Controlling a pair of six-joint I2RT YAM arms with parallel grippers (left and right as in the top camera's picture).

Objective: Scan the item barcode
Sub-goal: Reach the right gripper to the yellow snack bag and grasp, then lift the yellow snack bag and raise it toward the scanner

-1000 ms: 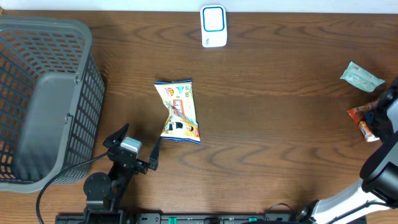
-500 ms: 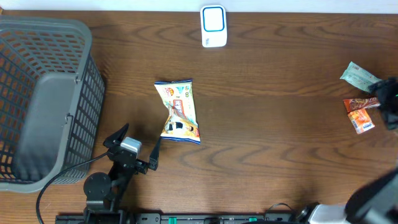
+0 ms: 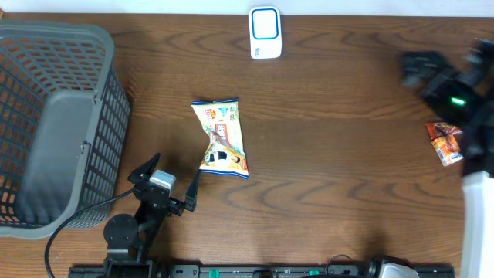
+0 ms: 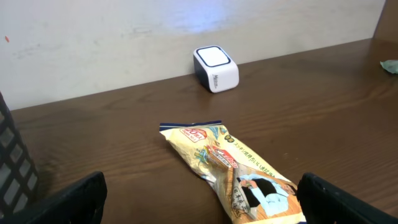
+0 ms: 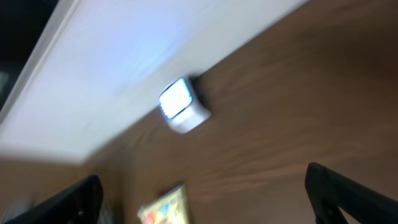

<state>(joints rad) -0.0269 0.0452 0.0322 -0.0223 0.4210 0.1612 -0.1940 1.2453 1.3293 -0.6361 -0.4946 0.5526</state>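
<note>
Nearest you, the left hand (image 3: 177,167) sits low over the dark wooden tabletop (image 3: 332,170) with its two black fingers spread as wide as they go and nothing between them. Just ahead of it lies the yellow printed plastic snack packet (image 3: 221,139), flat, pinched in at its middle, its long axis running away from you. No barcode shows on the upward face, so it is probably underneath. To the left stands the grey plastic mesh basket (image 3: 93,35), well apart from the packet.

Out at the right edge a small orange sachet (image 3: 446,144) lies on the wood beside the right arm. The right hand (image 5: 202,174) is up in the air and blurred, its fingers wide apart and holding nothing, its camera looking across toward the far wall.

Farthest off, against that wall, is the small white box-shaped scanner with a blue-framed window (image 3: 265,32).

You appear to be at the pick-up step: no item is in either hand. Next, close on the yellow packet across its narrow waist, lift it, and turn it so the hidden face meets the scanner window.
</note>
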